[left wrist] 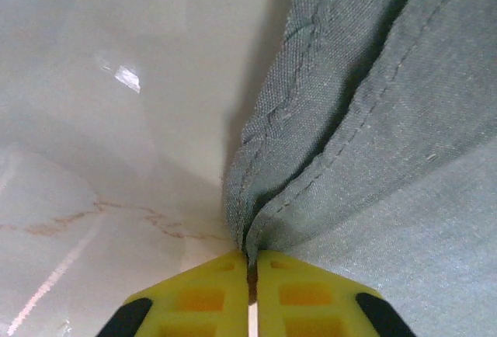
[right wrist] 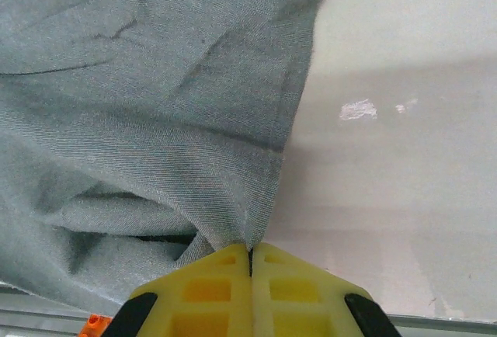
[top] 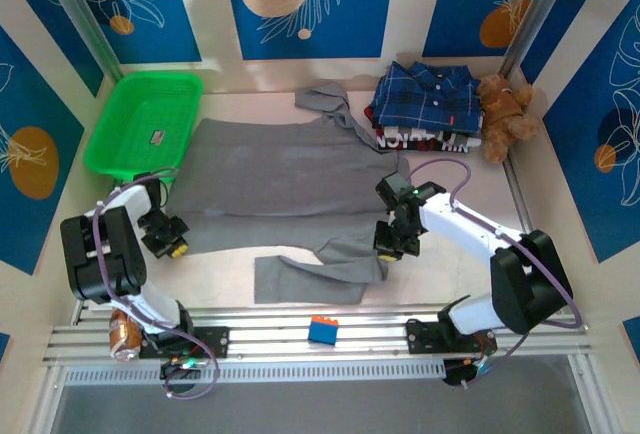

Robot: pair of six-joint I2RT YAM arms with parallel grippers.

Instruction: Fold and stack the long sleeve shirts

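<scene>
In the left gripper (left wrist: 250, 258) (right gripper (right wrist: 250, 250) too) sits the grey shirt (top: 270, 179).

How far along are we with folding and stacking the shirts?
Done: the plaid shirt lies folded on the pile of clothes at the far right. In hand: the grey shirt lies spread flat, with the left gripper and right gripper each holding its cloth in shut jaws, one at each side. Left: fold the grey shirt and stack it on that pile.
</scene>
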